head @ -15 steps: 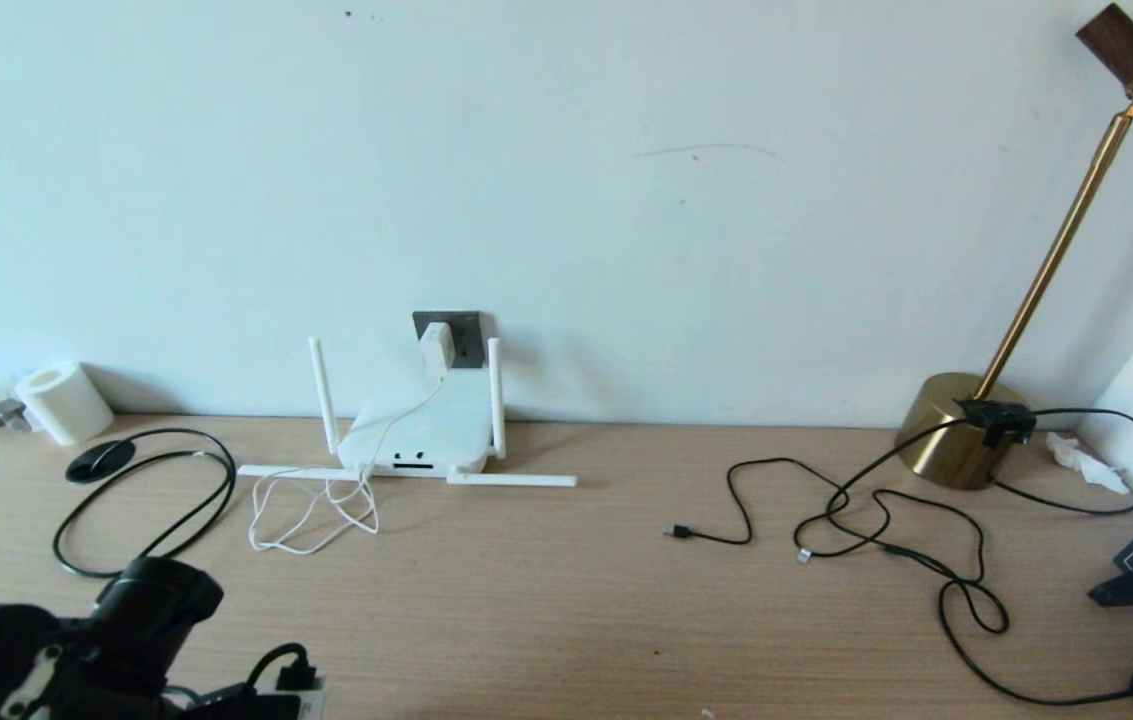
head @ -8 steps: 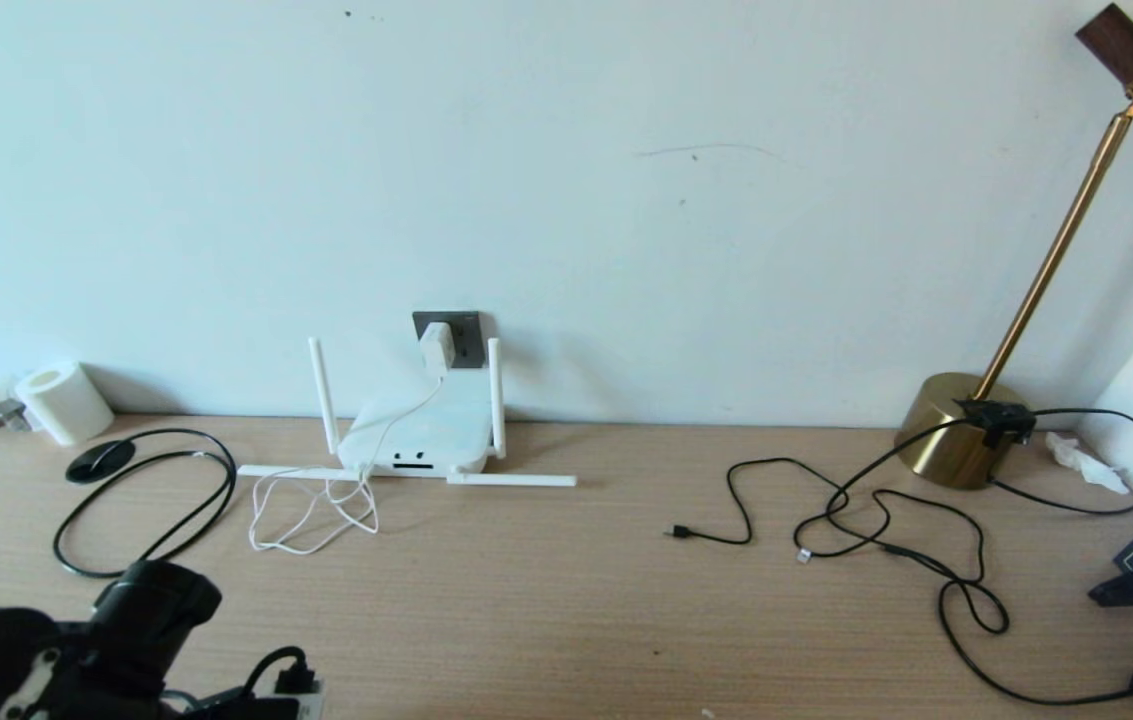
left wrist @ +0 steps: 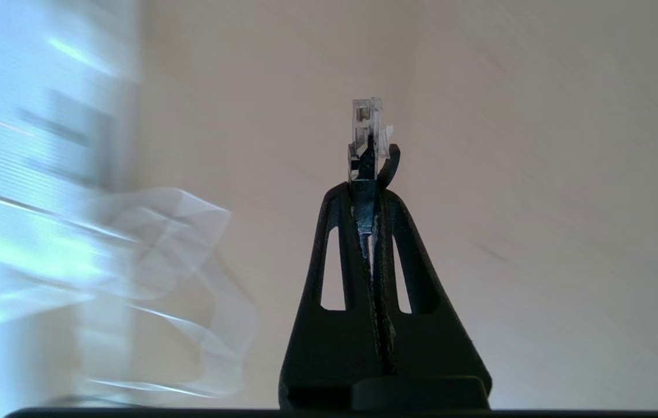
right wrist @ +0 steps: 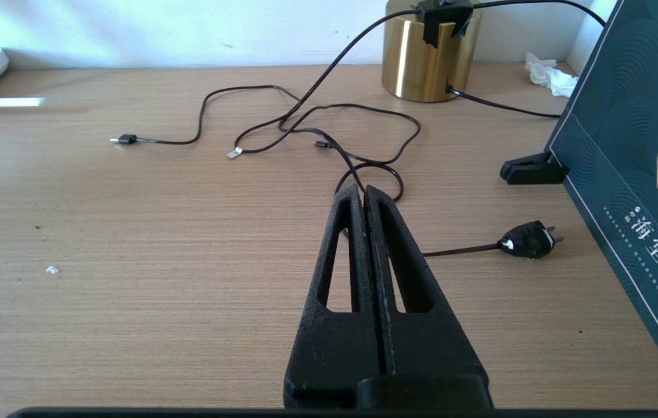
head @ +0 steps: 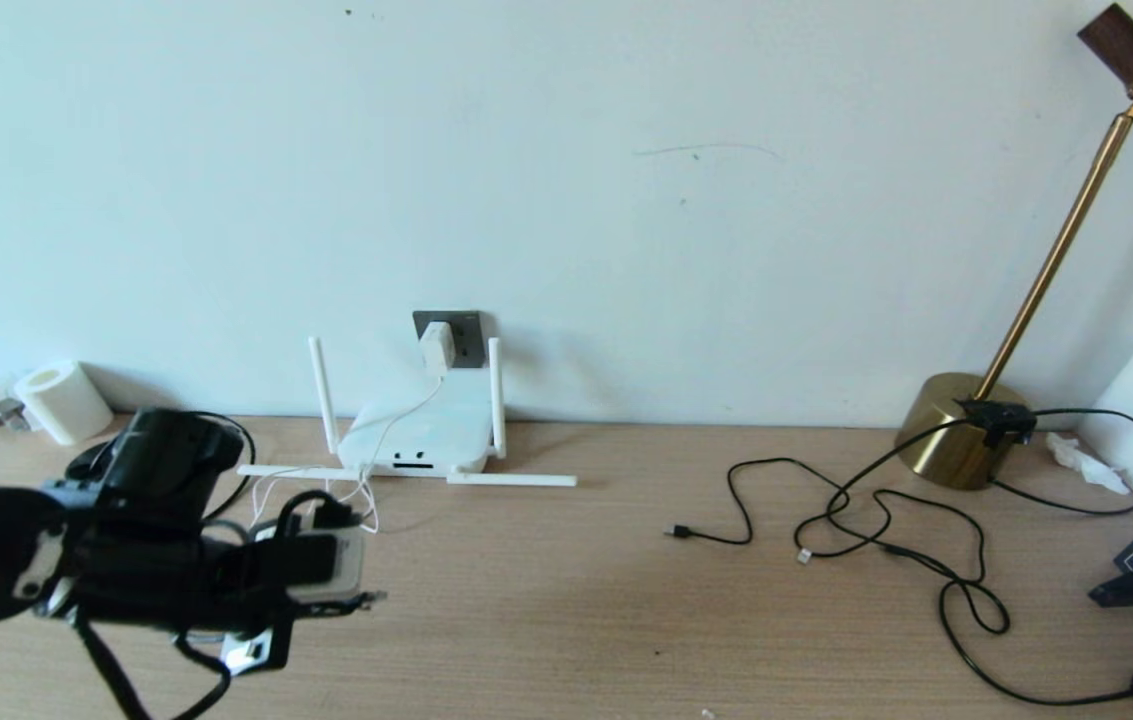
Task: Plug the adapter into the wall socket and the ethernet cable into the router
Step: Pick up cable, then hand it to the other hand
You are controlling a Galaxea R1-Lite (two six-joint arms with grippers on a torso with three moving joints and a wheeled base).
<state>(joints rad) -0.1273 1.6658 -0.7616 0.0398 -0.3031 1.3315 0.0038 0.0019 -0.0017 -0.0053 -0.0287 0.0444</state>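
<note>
Adapter (head: 436, 347) sits in the wall socket (head: 467, 333), its white cord (head: 311, 515) running down over the router (head: 421, 440) to a loose pile on the desk (head: 576, 600). So that half looks done; the step in hand is the ethernet cable (left wrist: 368, 139).

Left gripper (left wrist: 370, 191) is clamped on the cable's clear connector, tip sticking out past the fingertips. In the head view the left arm is up over the desk's left side, near the router's front but not at it. Cable body behind the arm is mostly hidden.

Doing it well, my read:
- The dark slots face front on the router edge; line the connector square to one before pushing.
- Check clip orientation, can't tell which way the slot wants it.
- Come in low and straight, avoid the white cord pile and the flat antennas.
- Router is light and may slide back toward the wall; push gently.

Right gripper (right wrist: 365, 194) is closed on nothing, parked above the desk near the lamp cords (right wrist: 329, 125).
</note>
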